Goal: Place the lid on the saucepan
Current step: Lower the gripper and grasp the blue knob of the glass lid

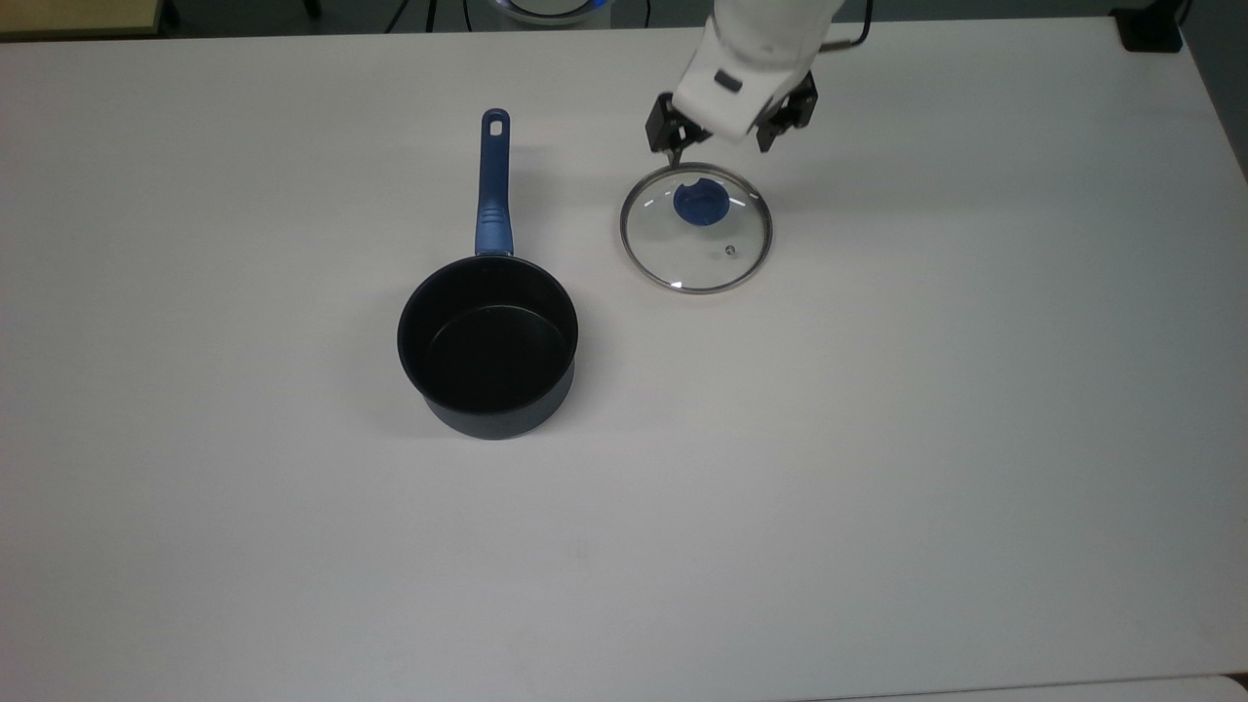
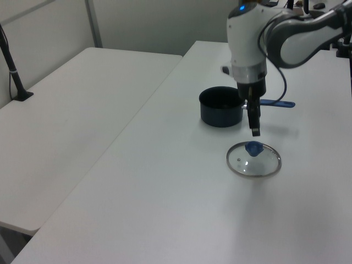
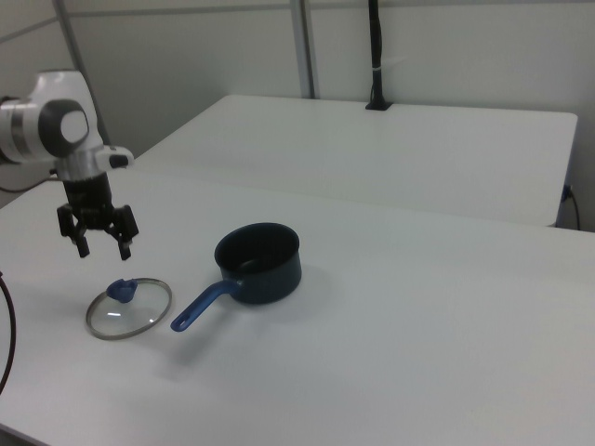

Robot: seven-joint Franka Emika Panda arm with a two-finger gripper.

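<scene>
1. Lid (image 1: 696,228) flat on the white table (image 1: 877,439), knob up, to the top view's right of the saucepan (image 1: 487,345) and well apart from it; nothing touching it.
2. Saucepan upright and empty, long blue handle (image 1: 492,185) pointing toward the top view's upper edge, roughly parallel to the gap between pan and lid.
3. Gripper (image 3: 98,245) hanging above the lid, clear of it, fingers spread apart and pointing down, nothing between them; in the right view sitting over the blue knob (image 3: 122,290), in the top view near the lid's upper rim.
4. Probably the approach step: lid not yet grasped, placing not yet begun.
5. Handling, judged: glass disc with metal rim, so rigid, moderately heavy for its width, brittle if dropped or knocked against the pan's edge. Smooth glass too slick and too flat against the table for a rim grip.
6. Best hold, judged: the blue knob at the centre, raised and narrow enough for the open fingers to straddle. A central grip likely to keep the disc level; an off-centre pinch likely to let it tilt or swing.
7. Risk, judged: knob plastic possibly slippery, so a firm close before lifting, then a level, gentle set-down onto the pan's rim (image 1: 487,266), clear of the handle.
</scene>
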